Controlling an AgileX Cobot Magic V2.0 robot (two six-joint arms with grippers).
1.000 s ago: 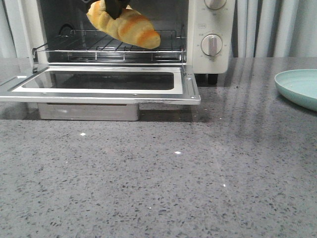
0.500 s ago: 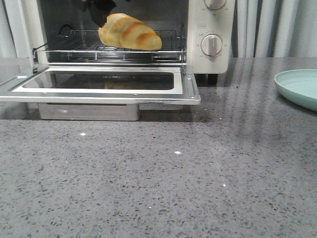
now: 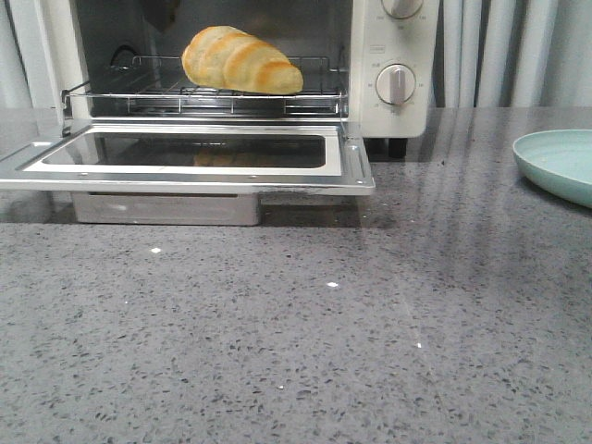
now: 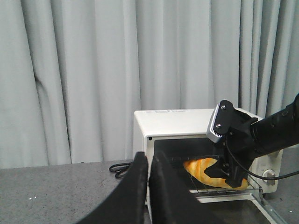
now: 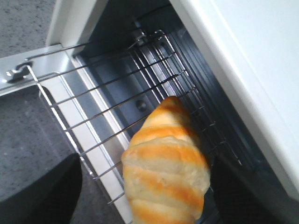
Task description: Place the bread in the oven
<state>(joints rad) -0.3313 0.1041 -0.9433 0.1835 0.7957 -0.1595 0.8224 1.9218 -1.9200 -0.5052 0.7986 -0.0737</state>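
The bread (image 3: 242, 61), a golden roll with pale stripes, lies on the wire rack (image 3: 203, 92) inside the cream-white oven (image 3: 407, 46). The oven's glass door (image 3: 185, 171) hangs open and flat. In the right wrist view my right gripper (image 5: 142, 191) is open, its dark fingers (image 5: 42, 191) standing apart on either side of the bread (image 5: 166, 172) without touching it. The left wrist view shows the bread (image 4: 201, 167) on the rack with the right arm (image 4: 243, 135) above it. My left gripper (image 4: 149, 158) is shut on nothing, off to the oven's left side.
A pale teal plate (image 3: 560, 162) sits at the table's right edge. Two round knobs (image 3: 396, 83) are on the oven's right panel. A black cord (image 4: 120, 168) lies coiled left of the oven. Grey curtains hang behind.
My right gripper has let go of the bread, which dropped level onto the rack. The gripper has drawn up and back, almost out of the front view.
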